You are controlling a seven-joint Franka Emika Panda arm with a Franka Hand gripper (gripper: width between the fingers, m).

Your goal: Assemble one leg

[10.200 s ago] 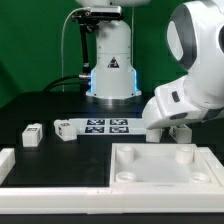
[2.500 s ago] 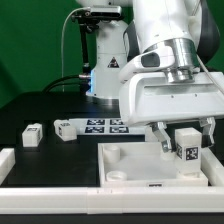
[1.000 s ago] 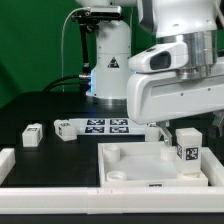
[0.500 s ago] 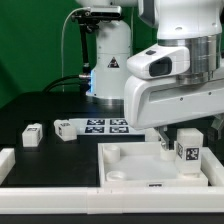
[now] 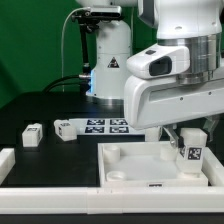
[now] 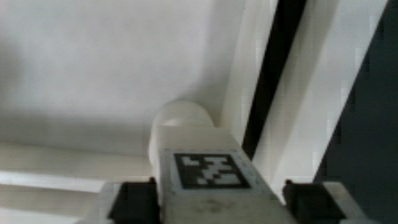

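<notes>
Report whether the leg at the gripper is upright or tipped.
Upright: the leg stands on end at the tray's corner, sides vertical.

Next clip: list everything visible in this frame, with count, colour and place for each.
leg at the gripper: one, white with a black-and-white tag, upright over the tray's corner at the exterior view's right
loose legs: three, white with tags, two on the table at the exterior view's left and one behind the tray
tray: one, white, front of the table
marker board: one, white with tags, behind the tray
white bars: several, front edge and the exterior view's left and right
table: one, black
gripper: one, dark fingers, closing on the upright leg
arm: one, white, above the tray
</notes>
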